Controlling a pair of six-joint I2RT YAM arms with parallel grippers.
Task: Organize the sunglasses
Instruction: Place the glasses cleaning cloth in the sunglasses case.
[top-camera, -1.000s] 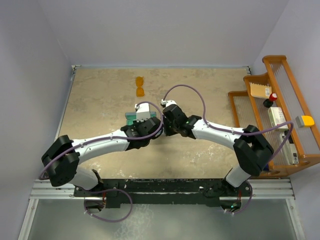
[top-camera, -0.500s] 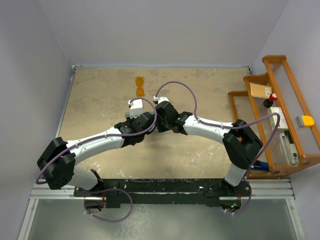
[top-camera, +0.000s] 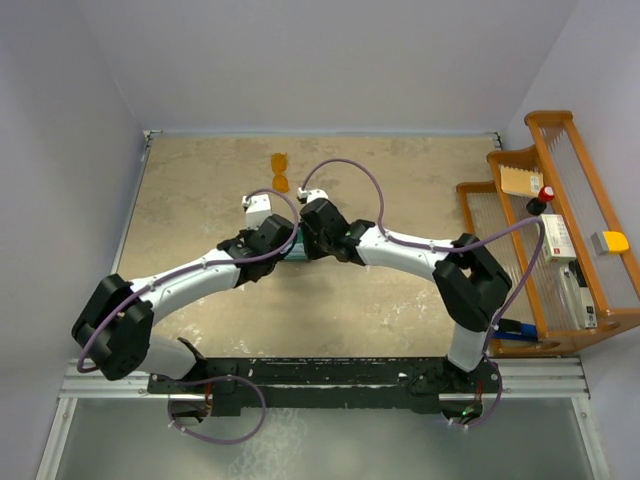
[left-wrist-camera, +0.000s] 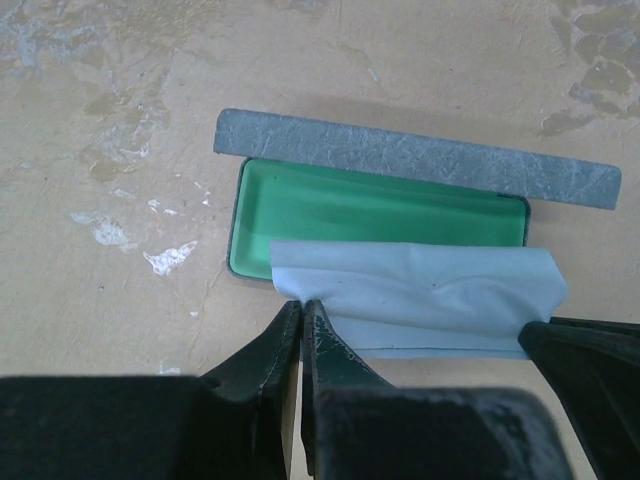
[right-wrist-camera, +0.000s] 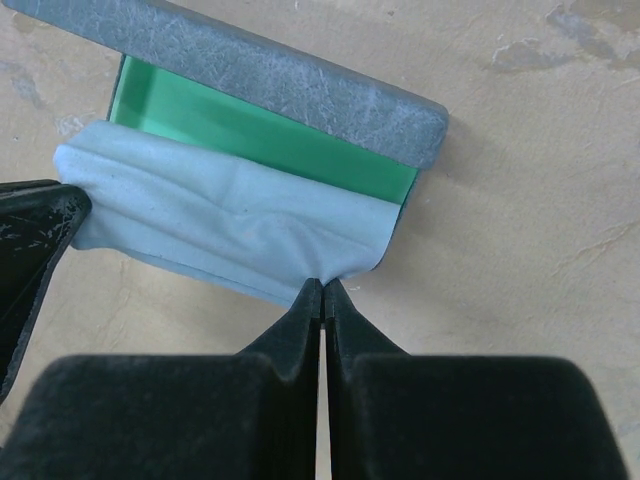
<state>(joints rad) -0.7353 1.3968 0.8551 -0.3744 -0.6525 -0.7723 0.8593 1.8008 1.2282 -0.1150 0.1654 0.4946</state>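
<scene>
- Pinching one near corner of the pale blue cloth (left-wrist-camera: 420, 290), the left gripper (left-wrist-camera: 302, 306) is holding its jaws almost together.
- The right gripper (right-wrist-camera: 322, 288) is clamping the cloth's other near corner, jaws pressed tight.
- The cloth is covering the near part of the green lining (left-wrist-camera: 370, 205) of the open grey case (left-wrist-camera: 410, 165).
- The sunglasses (top-camera: 281, 172) are lying on the table (top-camera: 430, 190) beyond the case, apart from both grippers.
</scene>
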